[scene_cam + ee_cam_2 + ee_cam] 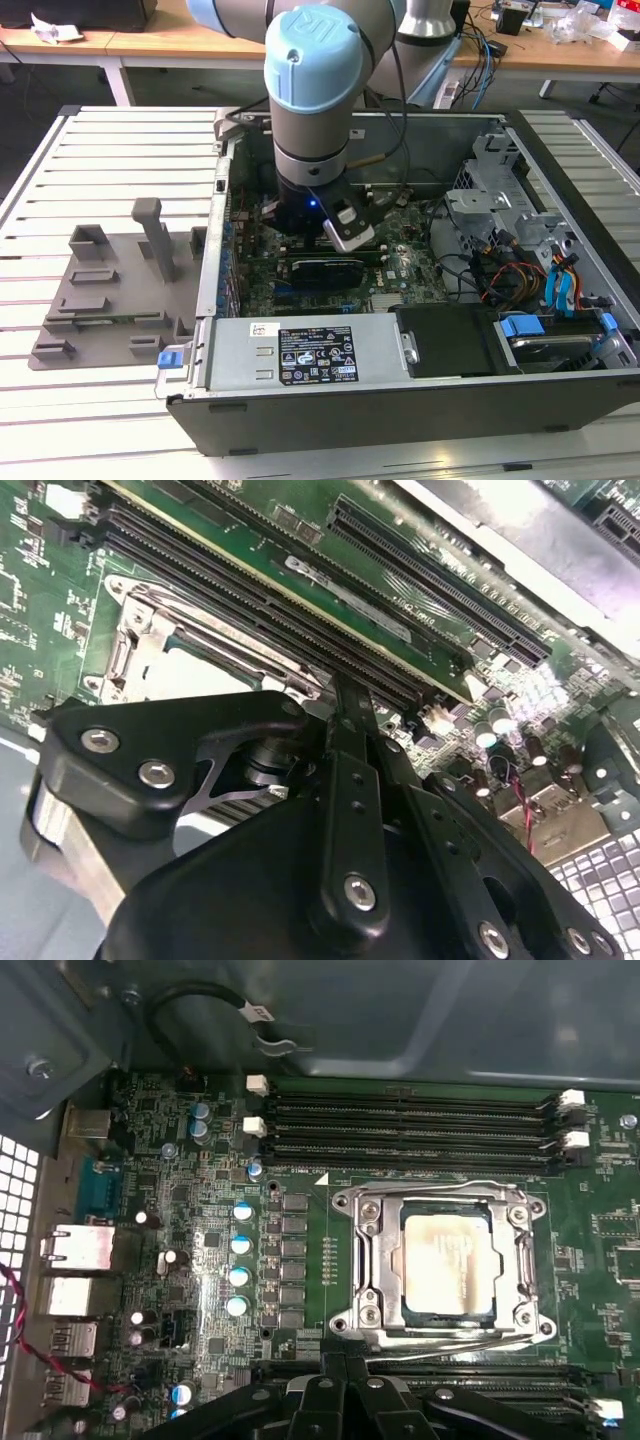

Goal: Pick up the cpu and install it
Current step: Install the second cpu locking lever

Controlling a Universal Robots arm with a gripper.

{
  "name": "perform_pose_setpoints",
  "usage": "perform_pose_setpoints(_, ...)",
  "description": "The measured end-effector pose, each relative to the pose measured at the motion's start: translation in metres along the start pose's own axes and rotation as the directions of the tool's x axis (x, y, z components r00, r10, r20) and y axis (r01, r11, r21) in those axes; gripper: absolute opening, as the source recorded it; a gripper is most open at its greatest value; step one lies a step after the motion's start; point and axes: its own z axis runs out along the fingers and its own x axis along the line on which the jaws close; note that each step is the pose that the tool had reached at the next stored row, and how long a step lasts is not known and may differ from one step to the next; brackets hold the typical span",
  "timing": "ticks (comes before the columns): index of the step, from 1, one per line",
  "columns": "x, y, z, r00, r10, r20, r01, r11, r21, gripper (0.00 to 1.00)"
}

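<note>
Exterior view first: the arm reaches down into the open computer case, its wrist hanging over the green motherboard. Beside the case, toward the exterior view's left, a grey plastic tray with upright posts lies on the slatted table.

Seen in the first wrist view, the cpu sits inside the socket frame on the motherboard, its silver-grey top showing through the frame's square window. A thin wire lever runs along the frame's edge. Long black memory slots lie just beside the socket frame, on the side toward the case wall, and a column of blue-topped capacitors stands near the frame's other flank.

The gripper hangs just short of the socket frame, its black linkage parts close together in both wrist views; the tips are shut together, and nothing is seen in its hold. In the second wrist view the gripper is above a corner of the socket frame, apart from the cpu.
</note>
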Motion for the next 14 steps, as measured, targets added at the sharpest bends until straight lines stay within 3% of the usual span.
perform_pose_setpoints(3, 0.0021, 0.0022, 0.0059, 1.0, 0.0, -0.0002, 0.0, 1.0, 0.0003, 0.11)
perform_pose_setpoints(10, 0.003, 0.007, 0.0112, 1.0, 0.0, 0.0002, 0.0, 1.0, -0.0049, 0.11)
perform_pose_setpoints(12, 0.0031, 0.0072, 0.0106, 1.0, 0.0, 0.0015, 0.0, 1.0, -0.0046, 0.11)
perform_pose_setpoints(14, 0.0028, 0.0083, 0.0053, 1.0, 0.0, 0.0025, 0.0, 1.0, -0.0029, 0.11)
